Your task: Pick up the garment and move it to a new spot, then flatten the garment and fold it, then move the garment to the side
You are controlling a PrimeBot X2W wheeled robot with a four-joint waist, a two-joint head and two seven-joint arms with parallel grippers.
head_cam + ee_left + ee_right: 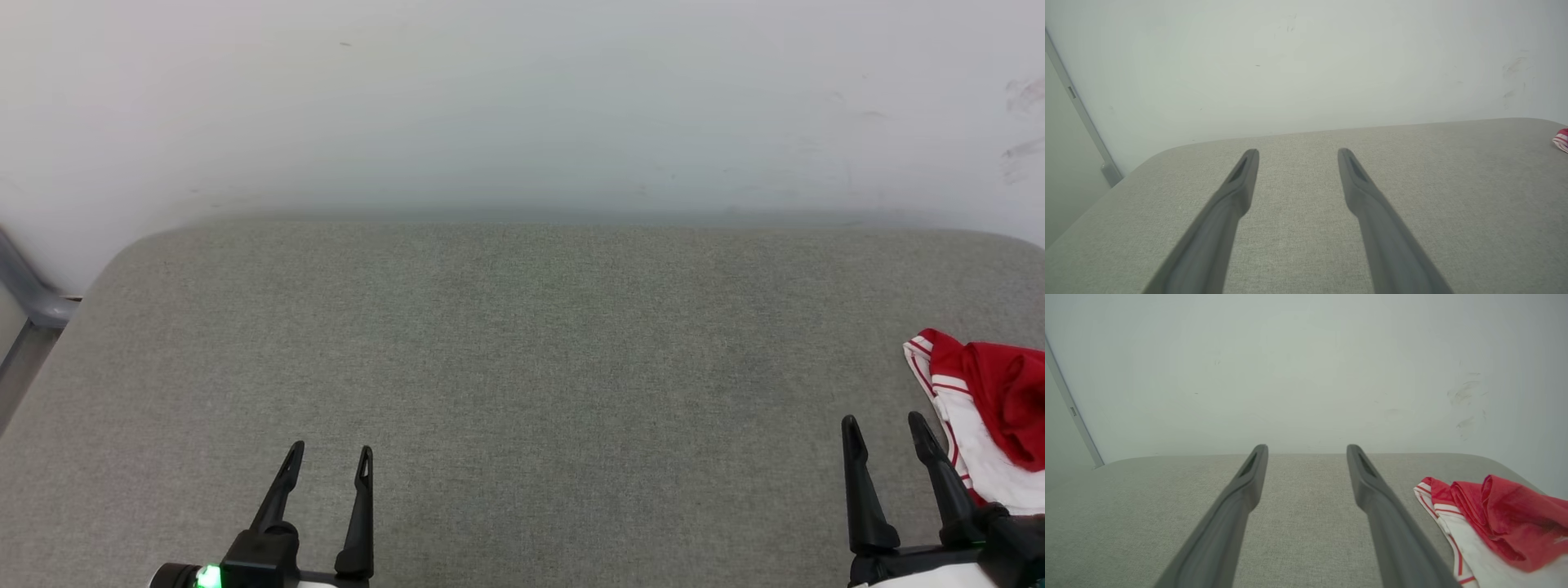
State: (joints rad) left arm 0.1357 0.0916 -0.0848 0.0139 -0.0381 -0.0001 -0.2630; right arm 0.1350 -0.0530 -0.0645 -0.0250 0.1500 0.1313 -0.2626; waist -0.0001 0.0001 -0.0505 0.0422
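- grey woven surface [522, 343] lies under both arms; the left gripper [331, 447] is spread apart, holding nothing.
- right gripper [883, 419] is likewise parted and bare, just beside the jersey.
- red-and-white jersey [992, 408] lies crumpled at the right edge, ungrasped; pickup, flattening and folding all seem left to do.

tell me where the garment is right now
The garment lies crumpled on the grey padded surface at the head view's right edge, just right of the open right gripper.
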